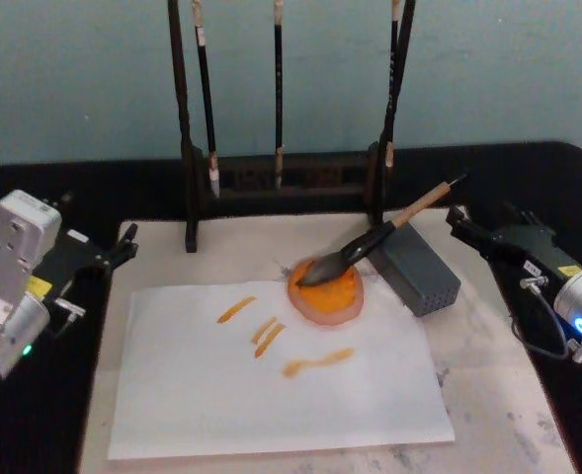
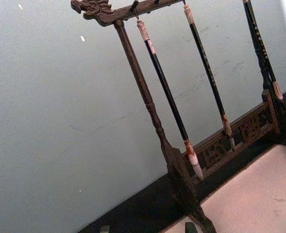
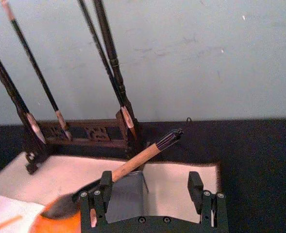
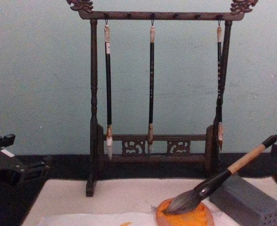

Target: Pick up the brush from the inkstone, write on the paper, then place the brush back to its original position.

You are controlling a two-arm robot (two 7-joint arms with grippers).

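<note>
Currently: right pincer [image 3: 150, 185] spread wide, empty, behind brush [image 1: 370, 242] shaft. Brush tuft in inkstone [image 1: 330, 304] at paper [image 1: 271, 395] far edge, shaft propped on grey block [image 1: 421, 274]. Left pincer [image 1: 127, 244] parted, beside mat [image 1: 498, 415] left edge.

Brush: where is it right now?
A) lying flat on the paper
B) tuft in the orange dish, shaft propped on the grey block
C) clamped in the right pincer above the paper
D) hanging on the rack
B: the brush rests with its tuft in the inkstone and its shaft leaning on the grey block; the right pincer is open near the end cap, not gripping it.
</note>
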